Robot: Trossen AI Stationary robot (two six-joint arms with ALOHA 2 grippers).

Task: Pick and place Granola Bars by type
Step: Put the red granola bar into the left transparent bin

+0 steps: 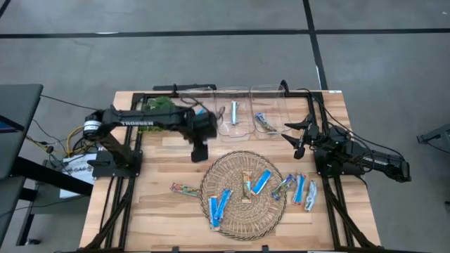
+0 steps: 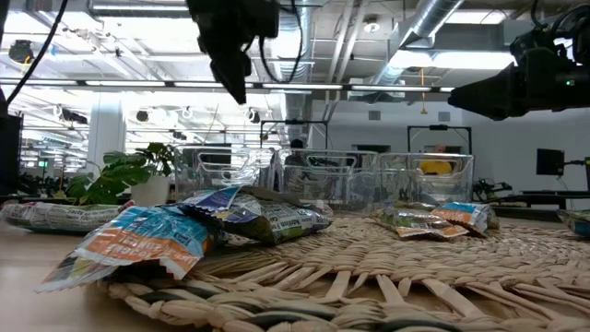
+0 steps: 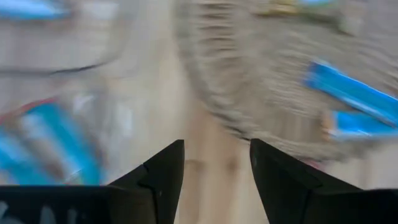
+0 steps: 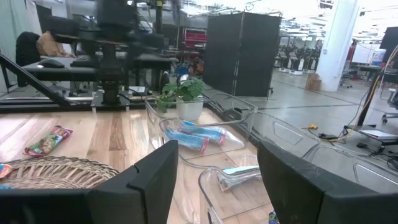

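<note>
The Granola Bars (image 1: 261, 183) lie mostly on the round wicker mat (image 1: 242, 214) near the front of the worktop (image 1: 158, 211), with a few more just off the mat at about 3 o'clock and one multicoloured bar (image 1: 184, 189) off it at 9 o'clock; some already rest in the clear bins (image 1: 242, 126) at 12 o'clock. They look light, flat and thin, with shiny wrappers that are probably slippery and crinkle easily, so I judge it best to pinch one across its narrow middle, not at the loose sealed ends. The left gripper (image 1: 197, 152) hangs above the worktop between the bins and the mat, at about 10 o'clock from the mat's centre; its fingers (image 3: 163, 177) are spread a moderate way apart and nothing is between them. The right gripper (image 1: 298, 138) hovers beside the bins at about 2 o'clock from the mat; its fingers (image 4: 146, 180) are also parted widely and hold nothing. Neither gripper touches a bar at this moment.
</note>
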